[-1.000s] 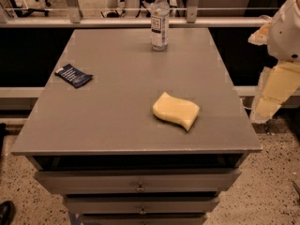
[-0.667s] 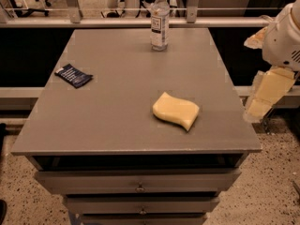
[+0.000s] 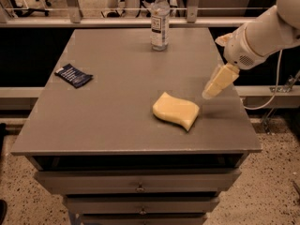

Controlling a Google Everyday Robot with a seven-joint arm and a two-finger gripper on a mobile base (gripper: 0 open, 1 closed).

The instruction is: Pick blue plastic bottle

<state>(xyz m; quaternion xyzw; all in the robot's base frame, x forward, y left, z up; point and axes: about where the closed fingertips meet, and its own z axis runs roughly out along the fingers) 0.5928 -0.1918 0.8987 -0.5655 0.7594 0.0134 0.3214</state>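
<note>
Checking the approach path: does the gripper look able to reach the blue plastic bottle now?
Probably yes: the gripper hangs over the right edge of the table, and only bare surface lies between it and the blue plastic bottle at the far edge.

Nothing here can be read. The blue plastic bottle (image 3: 160, 20), top centre of the frame, has a white label with dark print — too small to make out. The dark packet (image 3: 73, 75) at the left of the tabletop (image 3: 117, 121) shows pale marks, illegible. The jaws of the gripper (image 3: 213, 88), at the right, show no legible marking.
</note>
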